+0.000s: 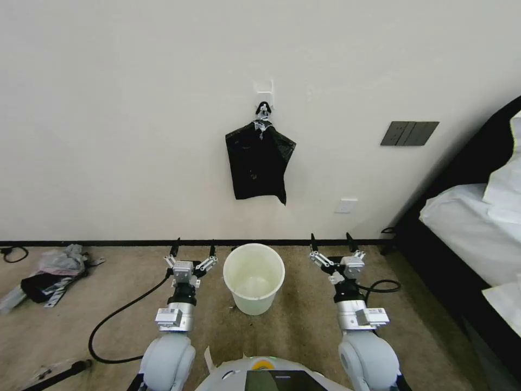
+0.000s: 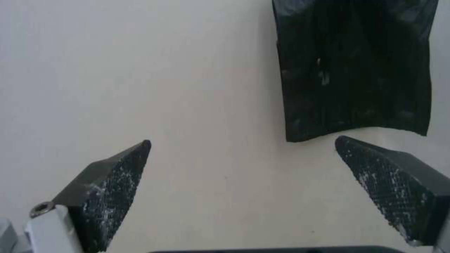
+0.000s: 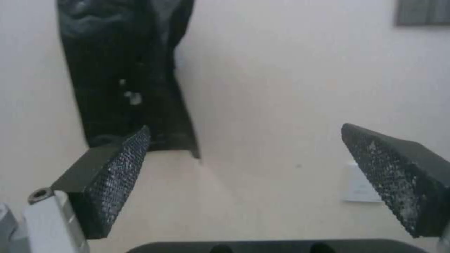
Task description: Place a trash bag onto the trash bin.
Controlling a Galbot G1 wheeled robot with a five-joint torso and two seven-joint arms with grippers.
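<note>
The cream-white trash bin (image 1: pixel 252 303) stands upright and empty on the carpet near the wall, between my two arms. My left gripper (image 1: pixel 194 245) is open just left of its rim, with nothing between its fingers. My right gripper (image 1: pixel 330 240) is open just right of it, likewise empty. Both point at the wall. The trash bag as a single loose bag is out of view. A flat black bag bundle (image 1: pixel 258 163) hangs from a metal clip on a wall hook above the bin. It also appears beyond the left gripper (image 2: pixel 243 140) as the bundle (image 2: pixel 356 66), and beyond the right gripper (image 3: pixel 245 127) as the bundle (image 3: pixel 126 70).
A bed (image 1: pixel 467 228) with white bedding and a black frame fills the right side. A pale plastic wad (image 1: pixel 59 260) and dark scraps lie on the carpet at far left. A black cable (image 1: pixel 119 320) loops by my left arm. A dark switch panel (image 1: pixel 409 133) and a socket (image 1: pixel 345 206) are on the wall.
</note>
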